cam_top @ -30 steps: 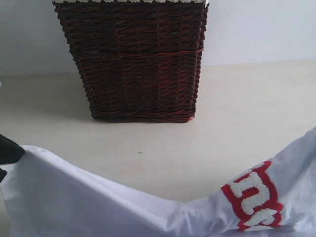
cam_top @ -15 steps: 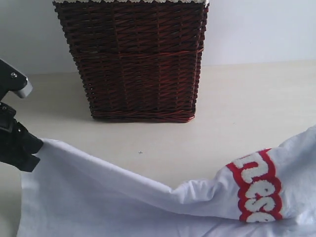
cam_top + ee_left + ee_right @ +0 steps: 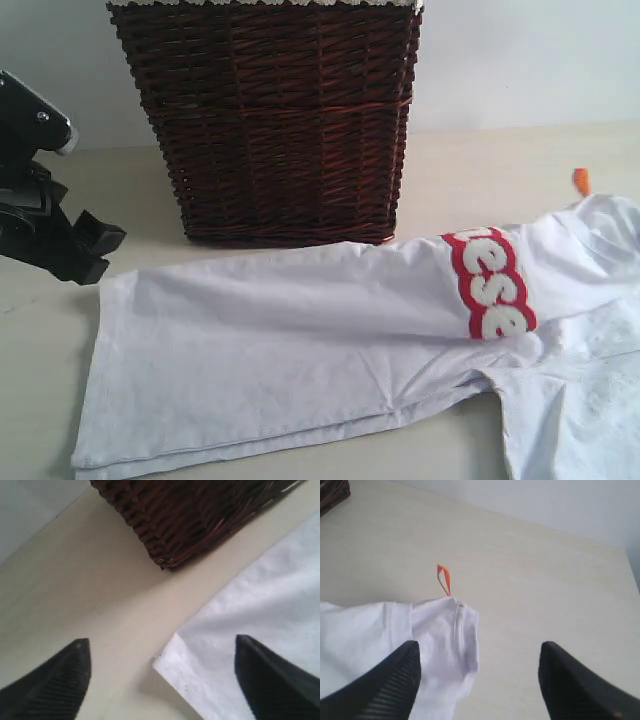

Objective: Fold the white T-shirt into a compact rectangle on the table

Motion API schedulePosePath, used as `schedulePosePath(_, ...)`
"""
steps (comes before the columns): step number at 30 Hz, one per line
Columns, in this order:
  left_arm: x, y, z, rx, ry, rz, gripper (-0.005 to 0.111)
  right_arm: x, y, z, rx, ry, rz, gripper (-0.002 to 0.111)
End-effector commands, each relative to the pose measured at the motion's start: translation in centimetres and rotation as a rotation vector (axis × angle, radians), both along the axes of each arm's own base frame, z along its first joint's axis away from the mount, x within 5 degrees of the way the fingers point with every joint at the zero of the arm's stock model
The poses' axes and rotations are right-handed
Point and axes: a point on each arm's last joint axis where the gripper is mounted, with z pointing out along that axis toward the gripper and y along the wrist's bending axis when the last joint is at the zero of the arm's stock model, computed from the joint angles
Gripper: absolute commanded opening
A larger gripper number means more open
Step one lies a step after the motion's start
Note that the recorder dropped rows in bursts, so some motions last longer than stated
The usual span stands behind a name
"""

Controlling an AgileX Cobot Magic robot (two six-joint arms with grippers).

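The white T-shirt lies flat on the table in front of the basket, folded over, with its red-outlined lettering on top at the right and the orange neck tag sticking up behind. My left gripper hovers open just off the shirt's far left corner; in the left wrist view that corner sits between the spread fingers. My right gripper is open over the collar end of the shirt, near the tag. It does not show in the exterior view.
A dark wicker basket stands right behind the shirt, its base close to the left gripper. A pale wall rises behind the table. In the right wrist view the table edge is well away from the collar.
Both grippers carried the shirt's lifted edge toward the basket, laid it down flat and let go; their jaws have opened. The lettering now lies on top.
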Motion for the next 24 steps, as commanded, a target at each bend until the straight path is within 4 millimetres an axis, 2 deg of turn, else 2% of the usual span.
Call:
schedulePosePath(1,0.0,0.1,-0.2,-0.029,0.017,0.032,0.096,0.8,-0.2,2.6,-0.017,-0.089,0.024,0.064)
schedulePosePath(3,-0.6,-0.2,0.4,-0.032,0.022,0.014,0.096,0.6,0.7,4.5,0.002,-0.157,0.109,0.06)
schedulePosePath(4,-1.0,-0.4,0.9,-0.036,0.012,0.003,0.095,0.3,1.4,4.8,0.018,-0.164,0.176,0.057)
schedulePosePath(7,-2.2,-0.7,2.4,-0.058,0.0,-0.02,0.085,-1.0,3.2,4.1,0.06,-0.042,0.393,0.04)
schedulePosePath(8,-2.8,-0.8,3.1,-0.078,-0.005,-0.023,0.077,-1.6,3.7,3.8,0.08,0.017,0.457,0.033)
schedulePosePath(10,-4.2,-0.6,5.1,-0.15,-0.051,-0.011,0.055,-3.2,4.6,3.3,0.104,0.154,0.586,0.013)
schedulePosePath(11,-4.9,-0.5,6.3,-0.202,-0.087,0.001,0.041,-3.9,4.8,3.3,0.095,0.199,0.629,0.001)
schedulePosePath(12,-6.3,0.0,8.5,-0.262,-0.175,0.005,0.013,-4.7,5.0,3.8,0.062,0.221,0.627,0.0)
schedulePosePath(13,-7.1,0.4,9.6,-0.261,-0.239,-0.007,0.0,-4.9,5.0,4.3,0.047,0.202,0.606,0.0)
schedulePosePath(14,-8.3,0.9,11.2,-0.223,-0.363,-0.039,0.002,-5.1,5.2,5.7,0.01,0.112,0.547,0.0)
schedulePosePath(15,-8.9,1.2,12.0,-0.216,-0.415,-0.048,0.002,-5.2,5.3,6.6,0.008,0.051,0.506,0.0)
schedulePosePath(16,-10.3,1.7,13.2,-0.237,-0.48,-0.049,0.002,-5.5,5.5,8.7,0.023,-0.084,0.423,0.0)
schedulePosePath(17,-11.0,2.0,13.7,-0.258,-0.497,-0.048,0.002,-5.8,5.7,9.8,0.03,-0.158,0.376,0.0)
schedulePosePath(18,-12.3,2.6,14.0,-0.329,-0.513,-0.014,0.002,-6.7,5.8,11.9,0.036,-0.286,0.284,0.0)
schedulePosePath(19,-12.9,3.0,13.9,-0.367,-0.518,0.014,0.002,-7.3,5.8,12.9,0.023,-0.35,0.225,0.0)
schedulePosePath(20,-14.2,4.1,13.1,-0.409,-0.528,0.075,0.002,-8.7,5.9,14.5,-0.014,-0.443,0.147,0.0)
schedulePosePath(24,-17.0,6.0,9.4,-0.412,-0.556,0.199,0.002,-11.0,6.2,16.1,-0.035,-0.532,0.042,0.0)
